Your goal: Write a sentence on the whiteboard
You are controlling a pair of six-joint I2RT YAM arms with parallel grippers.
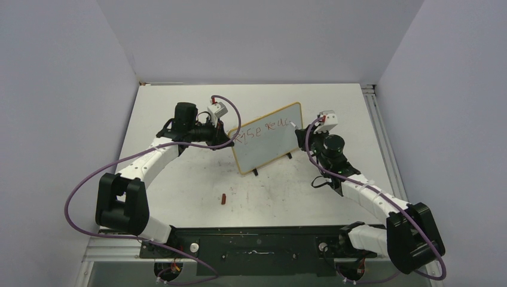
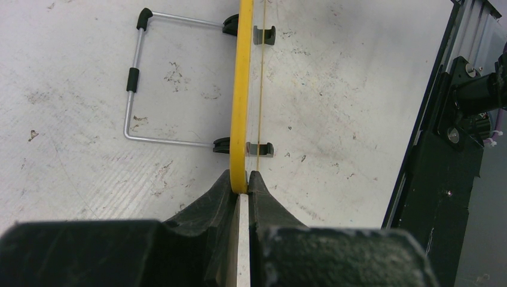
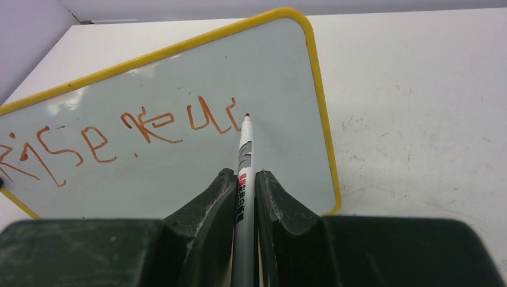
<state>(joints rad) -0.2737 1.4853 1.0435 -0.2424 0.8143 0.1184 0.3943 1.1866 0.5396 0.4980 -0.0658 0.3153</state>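
The whiteboard, white with a yellow frame, stands tilted on the table's middle. The sentence runs in red-brown letters along its upper part and reads roughly "Rise reac". My left gripper is shut on the board's left frame edge, seen edge-on in the left wrist view. My right gripper is shut on a white marker. The marker's tip touches the board just right of the last letter. From above, the right gripper sits at the board's right side.
The board's wire stand and black feet rest on the scuffed white table. A small red cap lies on the table in front of the board. The black base rail runs along the near edge.
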